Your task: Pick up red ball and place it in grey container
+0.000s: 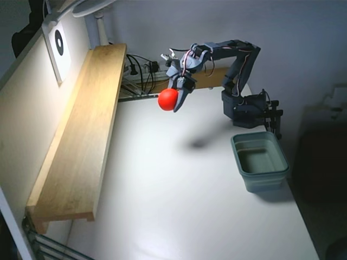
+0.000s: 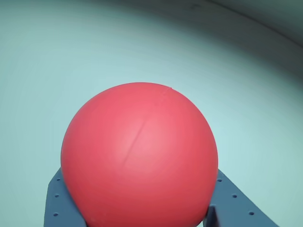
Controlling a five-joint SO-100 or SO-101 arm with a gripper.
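- Our pincer (image 1: pixel 174 99) is clamped on the red ball (image 1: pixel 168 99), lifted clear of the tabletop (image 1: pixel 179 206).
- In the fixed view, the grey container (image 1: pixel 260 161) lies well apart, toward four o'clock.

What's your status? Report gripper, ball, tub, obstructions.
Gripper shut on red ball, lifted off table. Grey container empty, off to the right in fixed view. Path clear.
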